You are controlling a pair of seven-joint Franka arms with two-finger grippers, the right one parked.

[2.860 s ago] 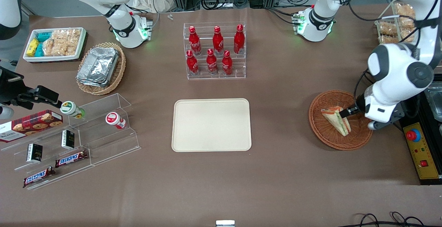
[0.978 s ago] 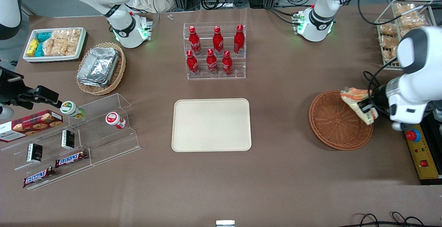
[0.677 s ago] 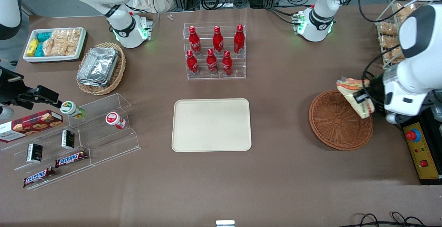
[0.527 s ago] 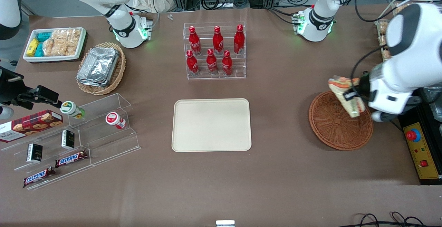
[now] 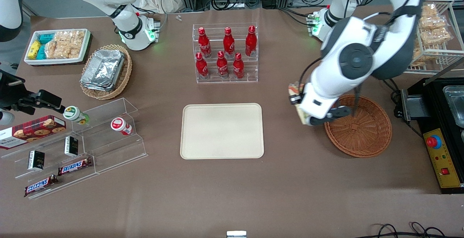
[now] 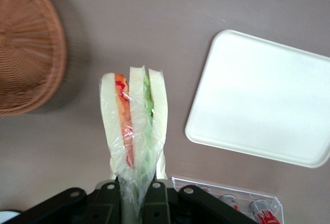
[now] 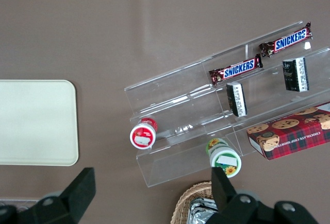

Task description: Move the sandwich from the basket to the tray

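On the brown counter, near its middle, lies the cream tray, bare, with the reddish-brown basket well apart from it toward the working arm's end. Between the two, above the bare counter, hangs the gripper, with the sandwich pinched in it. From the front, only a sliver of the sandwich shows past the white wrist, and the fingers themselves are mostly hidden by the arm. The left wrist view fills that gap: the fingers are pressed onto the gathered wrap at one end of the sandwich, which juts out edge-on, showing white bread slices with orange, red and green filling under clear film. That same view shows the sandwich over open counter, clear of both the basket and the tray, touching neither. Farther from the front camera than the tray stands a clear rack of red bottles. The right wrist view adds the tray's edge and a clear stepped shelf holding chocolate bars and two small jars, toward the parked arm's end.
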